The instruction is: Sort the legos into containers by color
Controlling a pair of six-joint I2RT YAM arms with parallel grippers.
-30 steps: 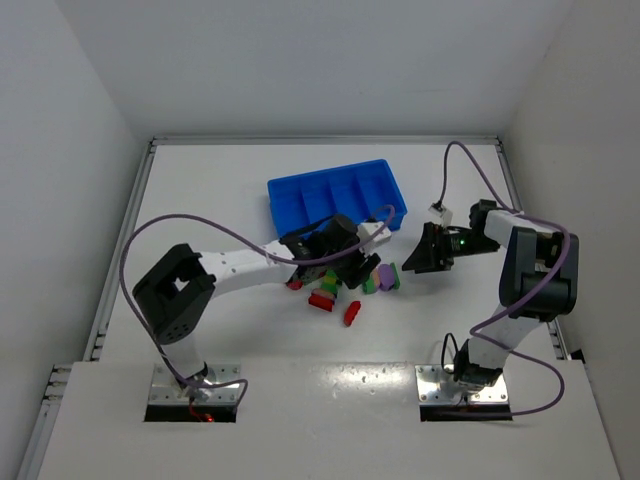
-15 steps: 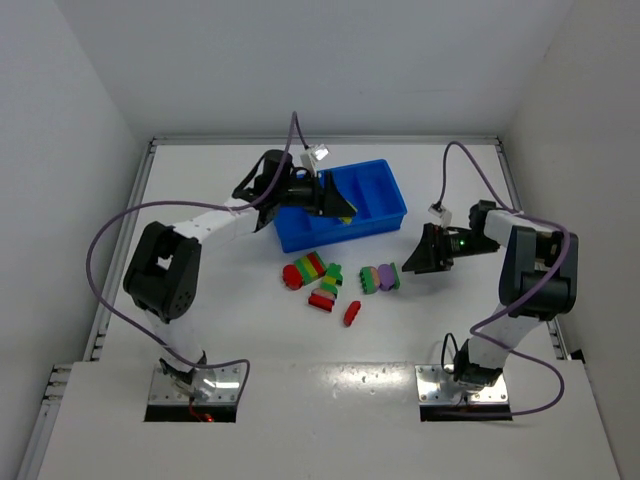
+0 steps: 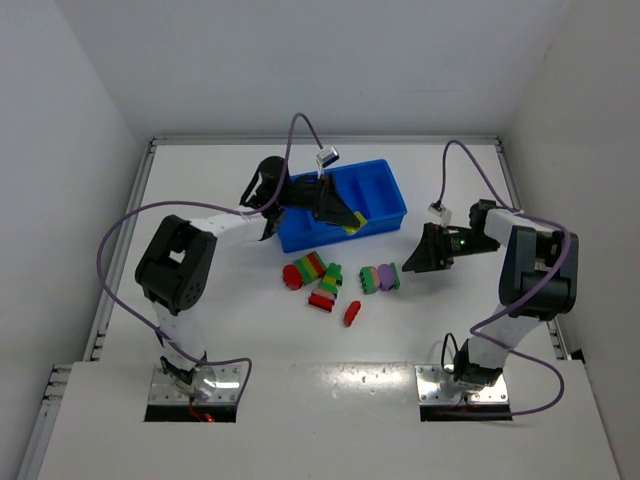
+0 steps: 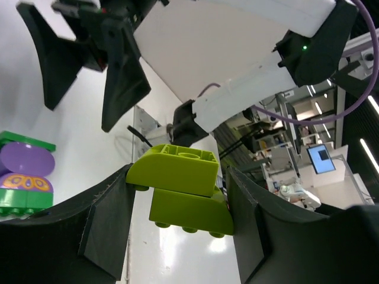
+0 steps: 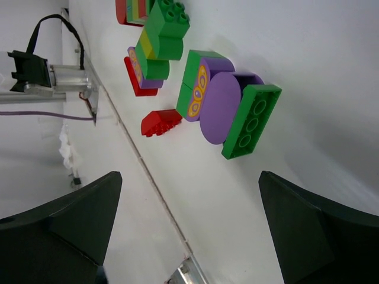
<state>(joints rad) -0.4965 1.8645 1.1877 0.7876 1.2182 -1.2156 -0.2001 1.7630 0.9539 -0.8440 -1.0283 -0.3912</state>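
My left gripper (image 3: 344, 217) hangs over the front right part of the blue tray (image 3: 392, 193), shut on two lime-yellow legos stuck together (image 3: 351, 227). In the left wrist view the pair (image 4: 183, 188) sits clamped between my left gripper's (image 4: 177, 198) fingers. The other legos lie on the table in front of the tray: a red round piece with a striped stack (image 3: 304, 268), a green stack (image 3: 331, 278), two red bricks (image 3: 321, 300) (image 3: 351, 313), and a green-and-purple stack (image 3: 380, 277). My right gripper (image 3: 420, 256) is open and empty, just right of that stack (image 5: 224, 106).
The right wrist view shows a red brick (image 5: 161, 122) and the green stack (image 5: 161, 38) beyond the green-and-purple stack. White walls enclose the table on three sides. The left arm's purple cable (image 3: 300, 135) loops above the tray.
My left gripper has risen, carrying the lime-yellow pair. My right arm has not moved.
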